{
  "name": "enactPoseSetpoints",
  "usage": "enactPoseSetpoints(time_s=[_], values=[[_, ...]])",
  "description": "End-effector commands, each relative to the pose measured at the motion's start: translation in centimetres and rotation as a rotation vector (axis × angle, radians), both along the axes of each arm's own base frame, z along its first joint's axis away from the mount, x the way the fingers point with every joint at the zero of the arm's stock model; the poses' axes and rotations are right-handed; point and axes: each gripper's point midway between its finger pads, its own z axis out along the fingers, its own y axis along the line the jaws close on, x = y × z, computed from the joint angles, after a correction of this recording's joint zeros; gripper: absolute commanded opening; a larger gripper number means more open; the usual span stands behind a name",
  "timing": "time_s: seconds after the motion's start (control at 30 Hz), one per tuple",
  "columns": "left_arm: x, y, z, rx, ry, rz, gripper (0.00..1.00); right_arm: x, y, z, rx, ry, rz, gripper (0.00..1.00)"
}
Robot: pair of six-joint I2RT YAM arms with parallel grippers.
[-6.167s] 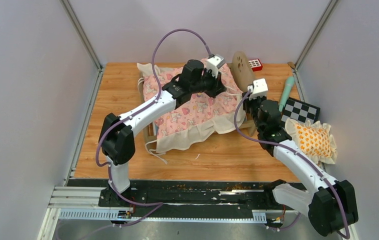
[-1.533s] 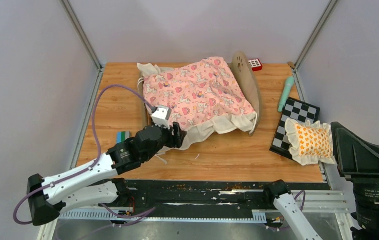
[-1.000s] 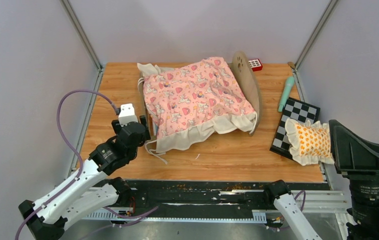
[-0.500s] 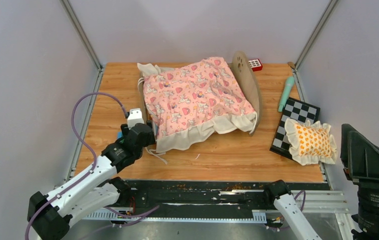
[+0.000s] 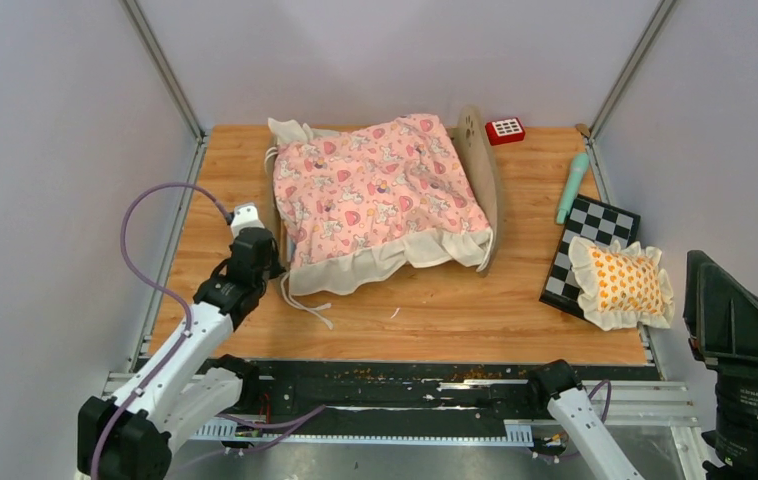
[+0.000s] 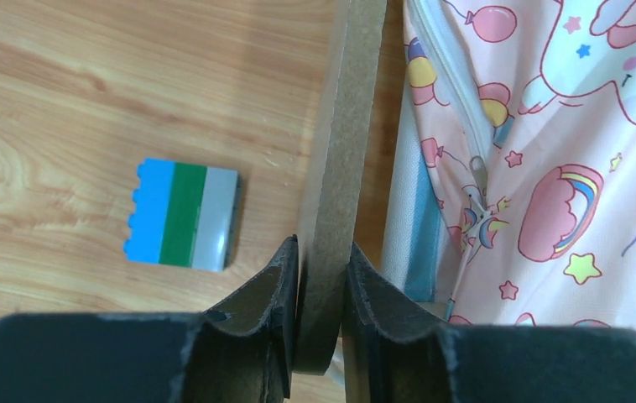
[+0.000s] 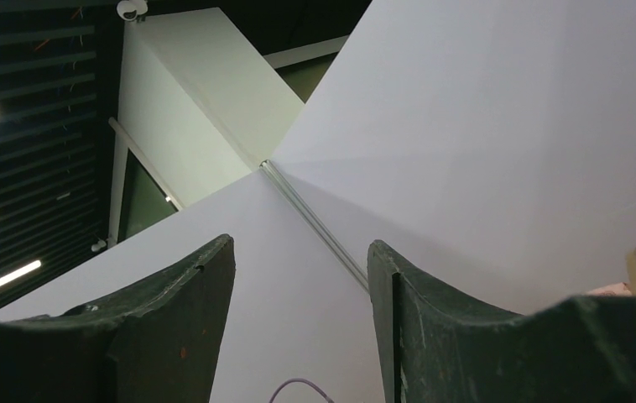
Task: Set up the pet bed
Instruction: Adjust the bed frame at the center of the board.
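Note:
The pet bed [image 5: 370, 195] stands at the back middle of the table. Its pink unicorn quilt covers the top, and the rounded headboard [image 5: 477, 170] with the paw cutout is on its right. My left gripper [image 5: 263, 250] is at the bed's left end. In the left wrist view it [image 6: 323, 260] is shut on the edge of the bed's light-wood end board [image 6: 344, 126]. The striped mattress [image 6: 407, 210] and the quilt [image 6: 549, 168] lie just right of that board. My right gripper [image 7: 302, 252] is open and empty, raised and pointing at the walls.
An orange-patterned frilled pillow [image 5: 623, 282] lies on a checkerboard [image 5: 600, 222] at the right. A teal stick [image 5: 572, 185] and a red block [image 5: 505, 129] are at the back right. A blue-green-grey block [image 6: 182, 215] sits left of the end board. White ties [image 5: 305, 305] trail toward the front.
The left gripper has moved along to the bed's left end and closed on its board. The whole bed has shifted left and turned slightly. The right arm stays raised at the right.

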Motion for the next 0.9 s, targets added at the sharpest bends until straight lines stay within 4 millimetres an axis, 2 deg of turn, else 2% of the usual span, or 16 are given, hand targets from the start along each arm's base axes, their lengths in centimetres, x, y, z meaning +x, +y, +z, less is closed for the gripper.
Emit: enactPoseSetpoints(time_s=[0.0, 0.13, 0.27, 0.37, 0.47, 0.5, 0.6, 0.67, 0.73, 0.87], values=[[1.7, 2.8, -0.9, 0.027, 0.059, 0.102, 0.2, 1.3, -0.6, -2.4, -0.054, 0.064, -0.074, 0.59], [4.1, 4.0, 0.4, 0.031, 0.049, 0.142, 0.24, 6.2, 0.1, -7.9, -0.195, 0.274, -0.153, 0.59], [5.6, 6.7, 3.1, 0.055, 0.013, 0.225, 0.27, 11.9, 2.5, -15.3, -0.414, 0.546, -0.141, 0.59], [5.9, 8.1, 5.5, 0.072, -0.029, 0.252, 0.37, 14.2, 3.6, -19.6, -0.513, 0.656, -0.119, 0.59], [5.6, 9.3, 8.0, 0.134, -0.056, 0.282, 0.42, 15.9, 4.2, -23.2, -0.559, 0.734, -0.108, 0.59], [5.3, 9.8, 8.7, 0.156, -0.063, 0.304, 0.45, 16.3, 4.2, -24.1, -0.564, 0.759, -0.11, 0.58], [4.1, 11.2, 9.6, 0.186, -0.075, 0.359, 0.63, 17.0, 4.1, -25.6, -0.567, 0.8, -0.124, 0.58], [3.8, 10.9, 9.9, 0.167, -0.085, 0.345, 0.7, 17.3, 4.1, -26.2, -0.575, 0.81, -0.13, 0.59], [3.9, 9.8, 10.4, 0.116, -0.113, 0.293, 0.73, 17.8, 4.5, -27.1, -0.601, 0.827, -0.116, 0.59], [4.6, 3.9, 12.8, -0.054, -0.218, 0.018, 0.73, 18.9, 5.3, -30.3, -0.657, 0.911, -0.077, 0.6]])
